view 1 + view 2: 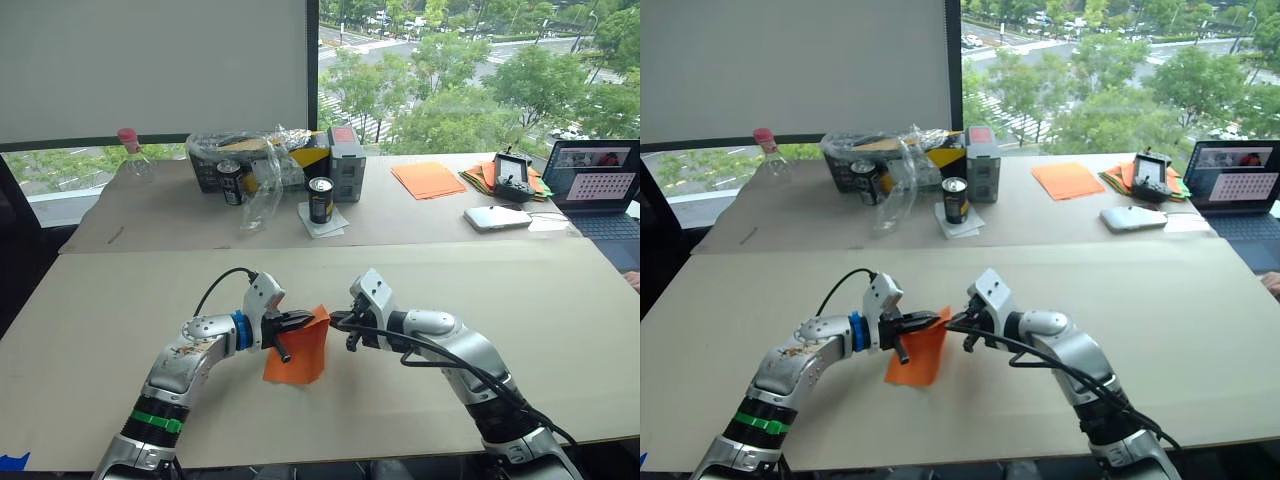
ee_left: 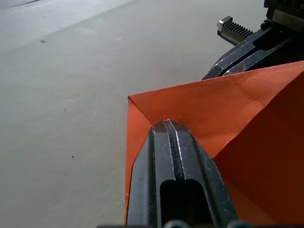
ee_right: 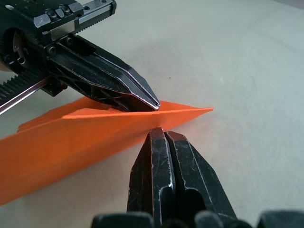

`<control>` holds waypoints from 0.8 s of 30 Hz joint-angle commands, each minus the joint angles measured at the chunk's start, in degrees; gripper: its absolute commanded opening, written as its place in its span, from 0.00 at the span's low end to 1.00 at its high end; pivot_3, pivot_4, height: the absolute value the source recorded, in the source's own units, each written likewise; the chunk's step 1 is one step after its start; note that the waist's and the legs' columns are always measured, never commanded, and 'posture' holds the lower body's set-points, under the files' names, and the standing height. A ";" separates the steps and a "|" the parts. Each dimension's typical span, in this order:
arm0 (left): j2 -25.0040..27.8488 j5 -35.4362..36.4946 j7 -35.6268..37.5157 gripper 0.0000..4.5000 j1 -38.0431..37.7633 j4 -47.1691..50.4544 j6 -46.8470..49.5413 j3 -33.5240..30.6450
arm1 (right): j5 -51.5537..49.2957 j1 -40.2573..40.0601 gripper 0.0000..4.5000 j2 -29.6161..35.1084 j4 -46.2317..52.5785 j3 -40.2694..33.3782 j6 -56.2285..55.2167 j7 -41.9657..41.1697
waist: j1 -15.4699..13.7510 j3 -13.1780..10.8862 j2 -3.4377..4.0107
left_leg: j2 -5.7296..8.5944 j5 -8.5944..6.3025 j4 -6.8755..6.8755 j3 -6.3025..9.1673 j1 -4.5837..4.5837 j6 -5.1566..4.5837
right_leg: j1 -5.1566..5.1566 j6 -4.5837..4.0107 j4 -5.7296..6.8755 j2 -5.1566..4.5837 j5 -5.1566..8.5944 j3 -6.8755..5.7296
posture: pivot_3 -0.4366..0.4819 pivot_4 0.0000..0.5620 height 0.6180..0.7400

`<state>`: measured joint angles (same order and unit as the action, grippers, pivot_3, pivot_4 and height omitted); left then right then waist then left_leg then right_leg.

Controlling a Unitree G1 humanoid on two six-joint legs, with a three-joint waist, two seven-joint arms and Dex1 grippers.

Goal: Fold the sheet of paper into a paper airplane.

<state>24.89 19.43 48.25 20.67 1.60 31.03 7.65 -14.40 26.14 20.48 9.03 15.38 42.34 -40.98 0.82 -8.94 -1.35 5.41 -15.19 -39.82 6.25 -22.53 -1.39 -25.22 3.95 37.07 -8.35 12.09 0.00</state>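
Two closed end effectors, my left (image 1: pixel 302 321) and right (image 1: pixel 338 321), pinch the creased bright-orange sheet of paper (image 1: pixel 298 352) above the beige worktop (image 1: pixel 520 300); some corner folds look done, the pointed wedge seemingly not yet formed.

both my arms reach in toward each other over the table, forearms angled inward. my left gripper (image 1: pixel 300 322) is pinched closed on the sheet of paper (image 1: pixel 300 352); my right gripper (image 1: pixel 338 321), fingers pressed together, meets its edge tip-to-tip.
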 commanded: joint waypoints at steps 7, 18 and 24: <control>1.14 -0.67 0.03 0.00 -3.26 3.64 -0.17 1.47 | -0.76 2.32 0.00 -2.09 -0.09 -0.41 -0.57 0.13 | 0.00 0.00 0.00 | 0.00 0.00 0.00 0.00 0.00 0.00 | -0.01 0.00 0.00 0.00 0.00 0.01 | 0.48 0.27 0.63; 1.82 -0.44 -0.75 0.00 -4.88 4.79 0.23 1.06 | -0.55 2.02 0.00 -3.60 -1.83 0.39 -1.09 -0.01 | -0.01 0.00 0.01 | 0.00 0.00 0.01 0.00 0.00 0.00 | -0.01 0.00 0.01 0.00 0.00 0.01 | 0.48 0.27 0.63; 3.42 -0.19 -0.79 0.00 -5.43 5.50 0.57 -0.03 | 0.62 2.01 0.00 -4.86 -7.53 1.33 -4.40 -0.87 | 0.02 0.00 0.01 | 0.00 0.00 0.00 0.00 0.00 0.00 | -0.01 0.00 0.01 0.00 0.00 0.01 | 0.48 0.27 0.63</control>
<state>27.46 19.12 47.68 15.40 5.34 31.31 8.93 -13.91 27.61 16.30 2.15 16.60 40.16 -41.23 0.84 -8.95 -1.34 5.41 -15.19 -39.82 6.25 -22.52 -1.39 -25.24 3.95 37.08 -8.35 12.09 0.01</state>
